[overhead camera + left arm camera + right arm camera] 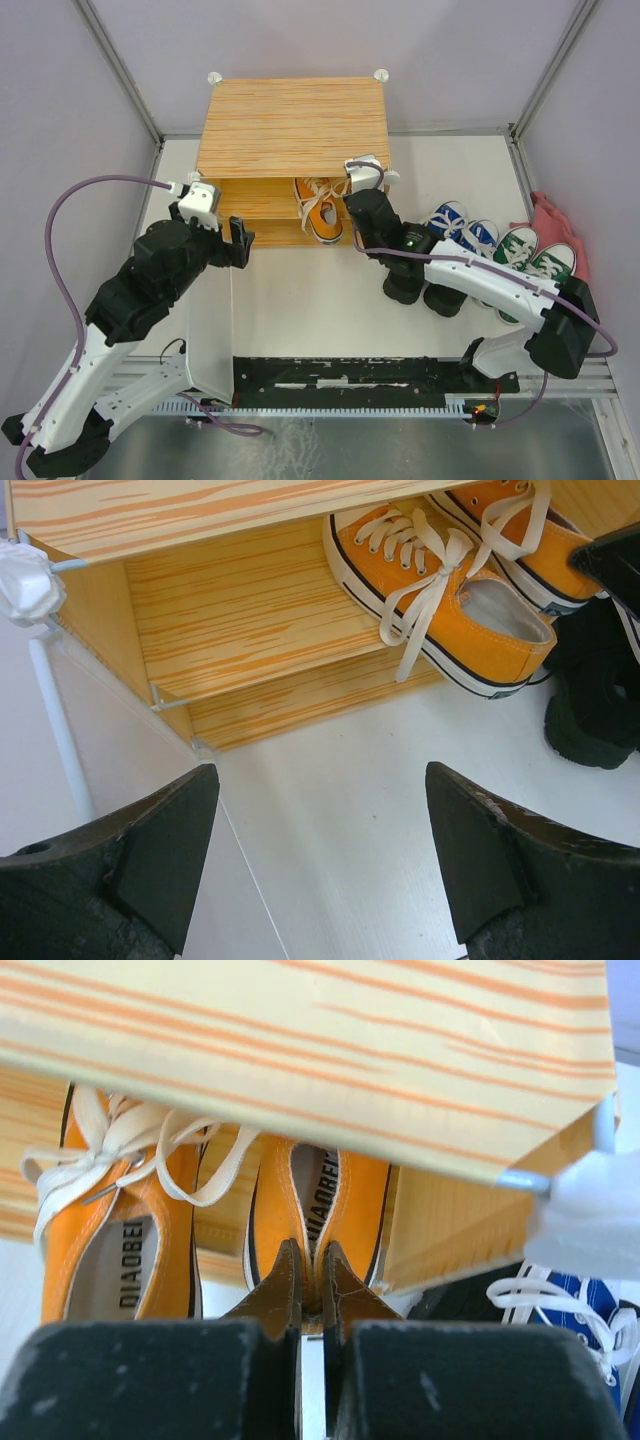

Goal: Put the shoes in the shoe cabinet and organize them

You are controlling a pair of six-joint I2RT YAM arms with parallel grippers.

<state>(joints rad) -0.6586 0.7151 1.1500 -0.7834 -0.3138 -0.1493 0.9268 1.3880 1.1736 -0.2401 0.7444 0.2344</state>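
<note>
The shoe cabinet (290, 125) stands at the back with its front open. Two orange sneakers (320, 210) lie at its upper shelf, heels sticking out. My right gripper (311, 1260) is shut on the heel of the right orange sneaker (350, 1200); the other orange sneaker (100, 1230) lies to its left. My left gripper (320, 860) is open and empty over the white floor in front of the shelf (240, 610). Black boots (425, 285), blue sneakers (460, 225) and green sneakers (535, 255) stand on the table to the right of the cabinet.
The cabinet's translucent door (210, 330) lies swung open toward me under the left arm. A pink cloth (555, 215) lies at the far right wall. A white corner knob (25, 580) is by the cabinet's left front post.
</note>
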